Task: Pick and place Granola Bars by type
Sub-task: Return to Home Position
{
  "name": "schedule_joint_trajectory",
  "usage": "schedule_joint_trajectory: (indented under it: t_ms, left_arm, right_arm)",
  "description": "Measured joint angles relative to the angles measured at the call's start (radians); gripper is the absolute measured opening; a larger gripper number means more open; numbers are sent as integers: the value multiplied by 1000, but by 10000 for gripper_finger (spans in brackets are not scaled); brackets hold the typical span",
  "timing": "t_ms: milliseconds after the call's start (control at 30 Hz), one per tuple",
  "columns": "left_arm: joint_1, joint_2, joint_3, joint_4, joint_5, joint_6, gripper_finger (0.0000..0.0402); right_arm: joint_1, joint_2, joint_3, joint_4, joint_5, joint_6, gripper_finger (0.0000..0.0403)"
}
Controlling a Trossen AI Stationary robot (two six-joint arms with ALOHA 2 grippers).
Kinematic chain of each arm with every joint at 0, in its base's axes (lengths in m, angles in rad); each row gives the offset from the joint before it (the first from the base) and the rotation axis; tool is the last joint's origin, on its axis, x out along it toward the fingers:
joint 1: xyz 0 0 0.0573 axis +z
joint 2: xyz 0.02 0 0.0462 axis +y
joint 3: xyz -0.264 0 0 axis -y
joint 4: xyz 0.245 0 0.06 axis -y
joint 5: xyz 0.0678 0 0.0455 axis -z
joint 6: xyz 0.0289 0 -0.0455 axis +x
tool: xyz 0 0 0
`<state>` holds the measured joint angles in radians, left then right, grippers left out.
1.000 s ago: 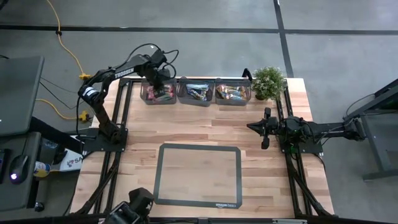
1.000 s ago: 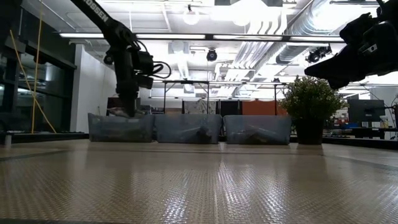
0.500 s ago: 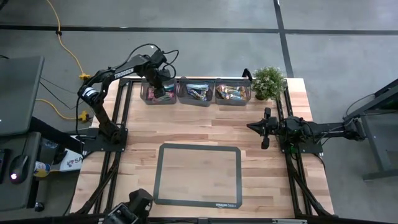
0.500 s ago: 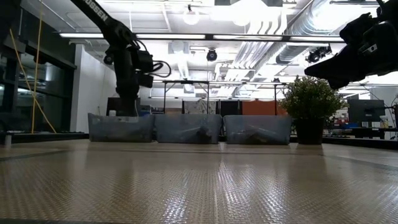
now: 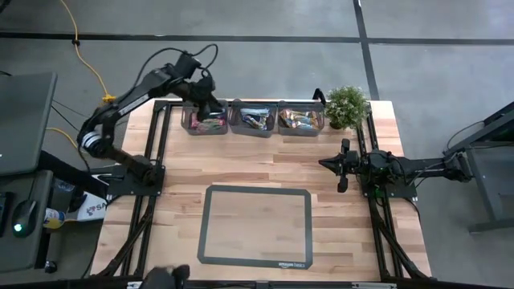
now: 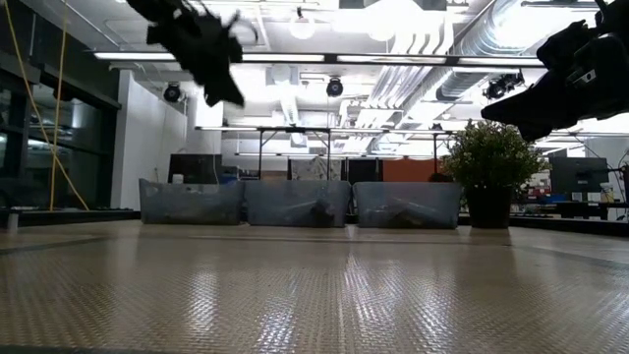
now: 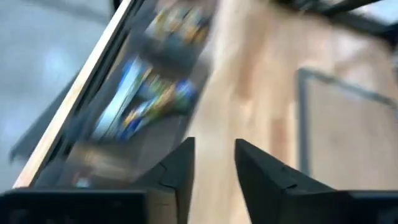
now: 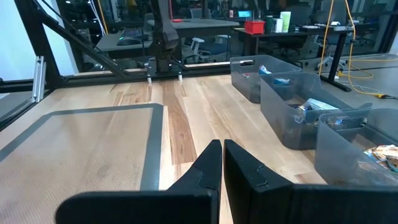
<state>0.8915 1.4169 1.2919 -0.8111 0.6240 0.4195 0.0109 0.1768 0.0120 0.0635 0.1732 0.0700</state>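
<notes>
Above the left-hand bin (image 5: 204, 133), the left gripper (image 5: 212, 109) hangs raised, fingers narrowly apart, nothing held. Granola Bars (image 5: 255, 120) lie in the three bins along the table's far edge. The right gripper (image 5: 334, 164) is parked at the right side, fingers together. Recommendation (a judgement): retract high, clearing the bin rims.

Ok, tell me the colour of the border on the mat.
The mat border is dark grey, clearest in the high view.

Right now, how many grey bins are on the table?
3, in one row at the far edge: left bin, middle bin, and right bin next to the plant. None looks hidden.
</notes>
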Motion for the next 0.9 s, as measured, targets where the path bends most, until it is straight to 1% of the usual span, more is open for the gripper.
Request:
schedule_joint_trajectory:
  t_ms: [100,233,267,400,567,633,700,800,900]
  left_arm:
    - [-55,-78,0,39,42,-15,75]
    - [-176,-157,0,106,21,-64,15]
    - [-210,-172,0,121,16,-74,8]
    - [-362,-205,1,189,-72,-162,9]
    - [-570,-204,0,233,-168,-203,2]
    - [-650,-206,-14,283,-213,-230,1]
    - [-713,-232,-47,333,-253,-265,1]
    - [-786,-319,-124,433,-332,-297,1]
    - [-809,-433,-248,471,-377,-329,0]
  right_arm:
    - [0,0,0,0,0,0,0]
    - [0,0,0,0,0,0,0]
    - [0,0,0,0,0,0,0]
    - [0,0,0,0,0,0,0]
    - [0,0,0,0,0,0,0]
    - [0,0,0,0,0,0,0]
    - [0,0,0,0,0,0,0]
    - [0,0,0,0,0,0,0]
    - [0,0,0,0,0,0,0]
